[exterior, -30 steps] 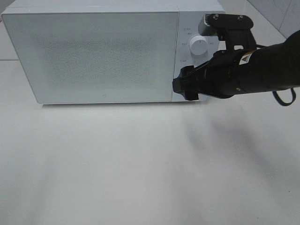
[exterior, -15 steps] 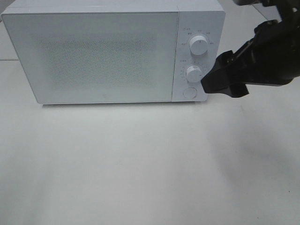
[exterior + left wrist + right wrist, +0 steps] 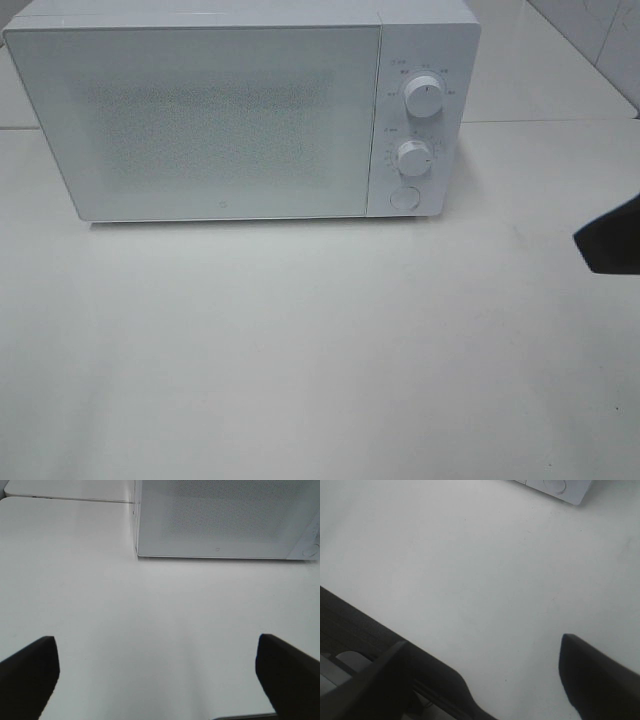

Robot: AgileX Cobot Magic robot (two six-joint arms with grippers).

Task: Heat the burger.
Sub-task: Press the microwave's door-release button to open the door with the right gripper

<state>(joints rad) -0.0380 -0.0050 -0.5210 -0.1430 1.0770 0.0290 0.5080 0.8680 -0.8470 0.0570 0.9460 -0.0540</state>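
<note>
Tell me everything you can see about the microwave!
The microwave is a white box standing upright at the back of the white table, with its base resting on it. Its wide door is shut, and its grey speckled window hides the inside. Beside the door, a narrow panel holds an upper knob, a lower knob, small markings around them, and a round button underneath. Nothing else touches it.
</note>
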